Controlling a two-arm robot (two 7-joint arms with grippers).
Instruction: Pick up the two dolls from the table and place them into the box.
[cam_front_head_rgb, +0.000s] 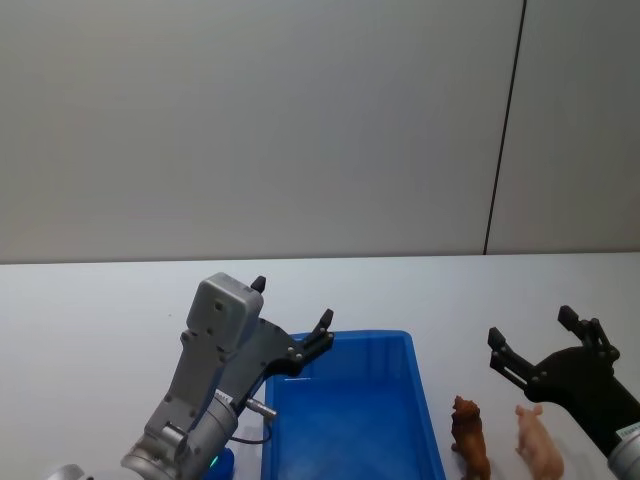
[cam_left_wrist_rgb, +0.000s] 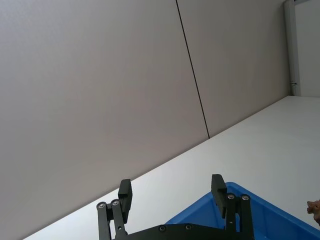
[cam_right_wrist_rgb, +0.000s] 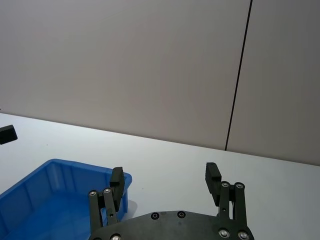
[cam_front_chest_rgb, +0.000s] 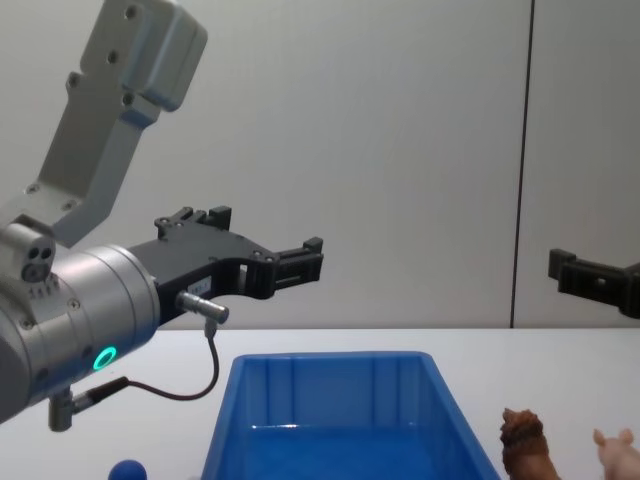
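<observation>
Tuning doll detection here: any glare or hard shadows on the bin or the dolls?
Head view: soft, even light; brown doll and pink doll cast no hard shadows; a small white glint sits low inside the blue bin. Chest view: a thin white glint there too. Wrist views: open left gripper and right gripper look matte, no glare.

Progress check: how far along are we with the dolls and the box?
Nothing done yet: the brown doll and pink doll stand on the table right of the box, which looks empty. Nothing in hand: left gripper and right gripper hang open in the air. Left: pick and place both.
</observation>
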